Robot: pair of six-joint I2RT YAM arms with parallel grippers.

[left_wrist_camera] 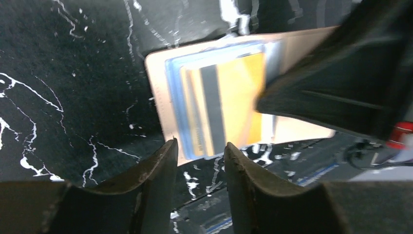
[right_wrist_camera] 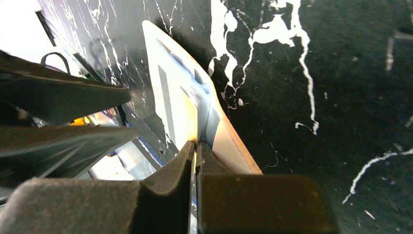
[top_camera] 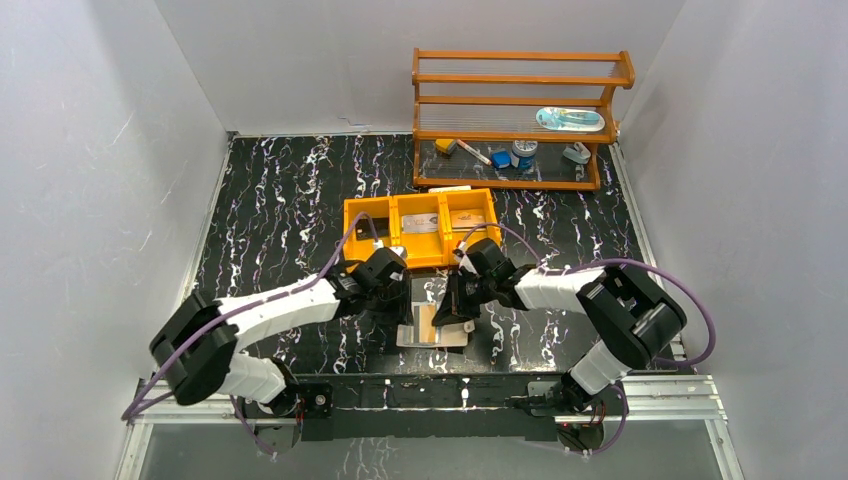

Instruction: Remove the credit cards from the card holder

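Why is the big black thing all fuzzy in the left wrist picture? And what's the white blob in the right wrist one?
Left wrist view: that is the right gripper, near the lens and smeared; the card edge beside it blurs too. Right wrist view: the top-left corner is washed out by bright light, while the table marbling is sharp. Top view: evenly lit, nothing fuzzy.

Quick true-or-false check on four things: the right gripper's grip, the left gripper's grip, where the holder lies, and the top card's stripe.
The right gripper pinches the yellow card. True.
The left gripper is clamped on the card holder. False: its jaws are open, holding nothing.
The card holder lies in the orange tray. False: it lies on the table, nearer the arms.
The yellow card has a dark stripe. True.
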